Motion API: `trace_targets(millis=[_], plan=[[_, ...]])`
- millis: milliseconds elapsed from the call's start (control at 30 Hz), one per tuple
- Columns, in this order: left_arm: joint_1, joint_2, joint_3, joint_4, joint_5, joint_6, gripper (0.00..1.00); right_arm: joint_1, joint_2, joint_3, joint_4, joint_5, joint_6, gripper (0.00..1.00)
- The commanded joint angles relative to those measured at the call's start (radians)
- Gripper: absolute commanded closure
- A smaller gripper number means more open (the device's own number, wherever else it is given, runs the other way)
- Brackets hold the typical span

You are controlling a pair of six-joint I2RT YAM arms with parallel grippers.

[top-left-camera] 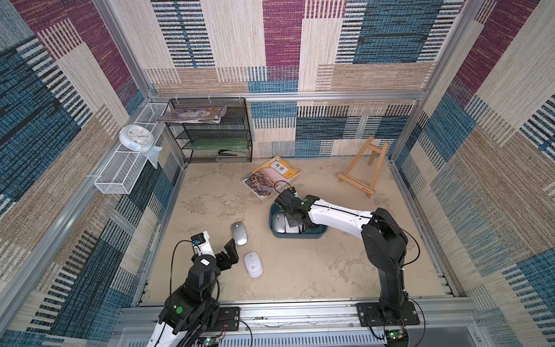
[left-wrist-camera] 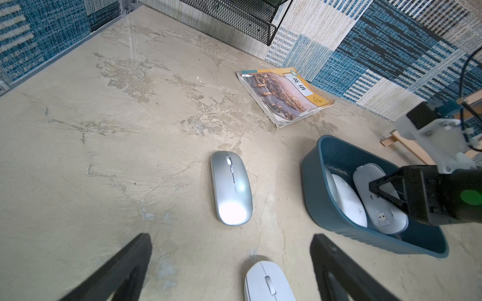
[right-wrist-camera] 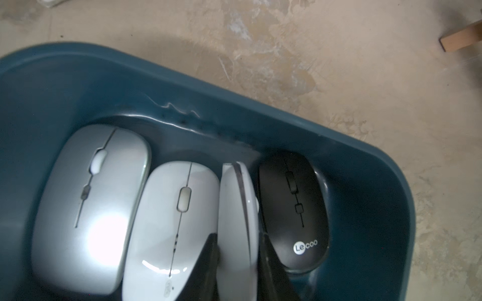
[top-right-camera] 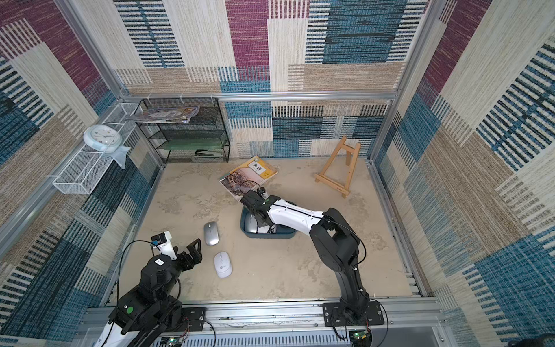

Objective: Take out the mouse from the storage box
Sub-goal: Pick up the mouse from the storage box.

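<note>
The right wrist view shows my right pincer (right-wrist-camera: 237, 242) gripping the on-edge white mouse (right-wrist-camera: 236, 208); left pincer (left-wrist-camera: 230, 237) wide

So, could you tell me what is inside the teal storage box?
Four mice: a silver mouse, a white mouse, a sideways mouse in the right gripper, and a black mouse. What lies beneath them is hidden.

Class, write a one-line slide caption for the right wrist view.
Right gripper shut on a white mouse tipped on edge in the blue storage box.
</note>
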Motion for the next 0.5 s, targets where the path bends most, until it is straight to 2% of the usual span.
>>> trace_targets(millis=[0, 467], plan=[[0.001, 0.008, 0.0, 0.027, -0.006, 0.006, 0.01, 0.001, -0.025, -0.012, 0.011, -0.001, -0.003, 0.89], [0.001, 0.017, -0.002, 0.032, -0.001, 0.006, 0.01, 0.001, -0.161, -0.016, -0.029, 0.124, 0.004, 0.88]])
